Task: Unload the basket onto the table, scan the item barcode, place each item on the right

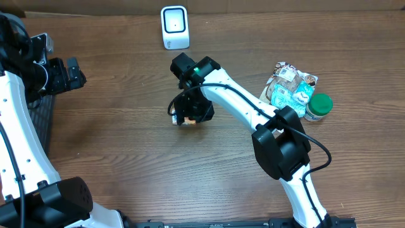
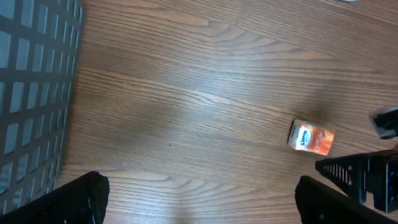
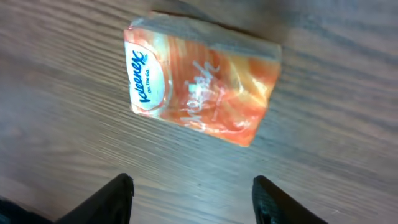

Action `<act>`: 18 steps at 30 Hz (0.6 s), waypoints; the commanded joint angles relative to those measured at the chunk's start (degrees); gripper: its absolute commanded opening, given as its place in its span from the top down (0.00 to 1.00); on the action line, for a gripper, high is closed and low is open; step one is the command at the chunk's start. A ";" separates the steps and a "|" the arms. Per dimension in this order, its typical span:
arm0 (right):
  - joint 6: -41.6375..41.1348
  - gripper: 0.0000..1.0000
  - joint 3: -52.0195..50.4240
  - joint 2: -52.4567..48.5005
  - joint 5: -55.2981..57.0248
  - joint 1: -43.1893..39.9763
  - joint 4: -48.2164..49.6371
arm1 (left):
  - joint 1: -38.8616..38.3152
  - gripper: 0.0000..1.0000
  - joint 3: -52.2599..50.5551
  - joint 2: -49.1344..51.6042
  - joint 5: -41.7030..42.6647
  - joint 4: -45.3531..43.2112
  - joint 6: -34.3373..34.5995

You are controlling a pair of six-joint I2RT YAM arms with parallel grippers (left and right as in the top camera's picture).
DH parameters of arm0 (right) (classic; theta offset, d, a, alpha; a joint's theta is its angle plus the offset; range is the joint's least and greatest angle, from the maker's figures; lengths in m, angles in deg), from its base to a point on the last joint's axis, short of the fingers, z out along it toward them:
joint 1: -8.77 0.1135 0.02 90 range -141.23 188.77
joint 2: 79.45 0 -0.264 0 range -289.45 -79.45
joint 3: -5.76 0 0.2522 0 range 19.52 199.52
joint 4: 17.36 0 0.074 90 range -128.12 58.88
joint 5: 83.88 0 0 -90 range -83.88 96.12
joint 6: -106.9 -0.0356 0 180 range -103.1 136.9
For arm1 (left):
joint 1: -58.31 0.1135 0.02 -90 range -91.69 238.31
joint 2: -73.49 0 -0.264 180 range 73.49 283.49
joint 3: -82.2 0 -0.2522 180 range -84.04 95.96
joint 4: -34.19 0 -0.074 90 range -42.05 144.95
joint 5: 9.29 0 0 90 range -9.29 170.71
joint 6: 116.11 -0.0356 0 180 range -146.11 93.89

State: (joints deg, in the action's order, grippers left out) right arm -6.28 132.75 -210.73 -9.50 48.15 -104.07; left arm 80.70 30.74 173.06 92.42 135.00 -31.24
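At the left edge of the overhead frame, 1 grey plastic basket stands on the counter [image 1: 126, 158]. Above it, in the upper left, the left claw [image 1: 68, 73] has its 2 fingers wide apart and holds nothing. To the right of it is a wide stretch of bare wood, up to the middle of the frame.

In the middle, 1 orange tissue pack [image 3: 202, 87] lies flat on the counter. The right claw [image 3: 196, 199] hangs just over it, and its 2 fingers are apart with nothing between them. The pack is beyond the fingertips and not touched. More bare wood is at the lower middle.

Near the far edge of the counter, at the upper middle, 1 white scanner [image 1: 174, 26] stands well apart from the pack. At the right, 1 snack bag [image 1: 290, 87] and 1 jar with green lid [image 1: 318, 106] lie just beside each other.
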 commanded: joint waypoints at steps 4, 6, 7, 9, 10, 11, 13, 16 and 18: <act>31.69 0.38 1.18 0.98 1.05 -5.64 2.01 | 0.09 0.01 0.11 0.07 0.11 -0.11 -1.11; 38.53 0.38 1.16 0.98 1.05 -6.49 3.50 | 0.09 0.01 0.11 0.07 0.11 -0.11 -1.11; 41.33 0.38 1.16 0.98 1.03 -6.80 4.63 | 0.09 0.00 0.11 0.07 0.11 -0.11 -1.11; 46.10 0.37 1.16 0.90 1.01 -7.06 7.30 | 0.09 0.00 0.11 0.07 0.11 -0.11 -1.11; 47.52 0.37 1.16 0.63 1.03 -7.06 8.37 | 0.09 0.01 0.11 0.07 0.11 -0.11 -1.11; 48.94 0.37 1.14 0.26 0.96 -7.04 10.60 | 0.09 0.00 0.11 0.07 0.11 -0.11 -1.11; 49.07 0.37 1.14 -0.33 0.96 -7.04 11.98 | 0.09 0.01 0.11 0.07 0.11 -0.11 -1.11; 50.18 0.39 0.46 -0.74 -1.11 -7.02 13.03 | 0.09 0.00 0.11 0.07 0.11 -0.11 -1.11; 50.71 0.43 -1.20 -0.74 -2.64 -6.88 14.62 | 0.09 0.00 0.11 0.07 0.11 -0.11 -1.11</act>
State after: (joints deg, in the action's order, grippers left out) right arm 41.10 132.70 -210.86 -9.56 41.09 -90.82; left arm 80.70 30.74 173.06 92.42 135.00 -31.24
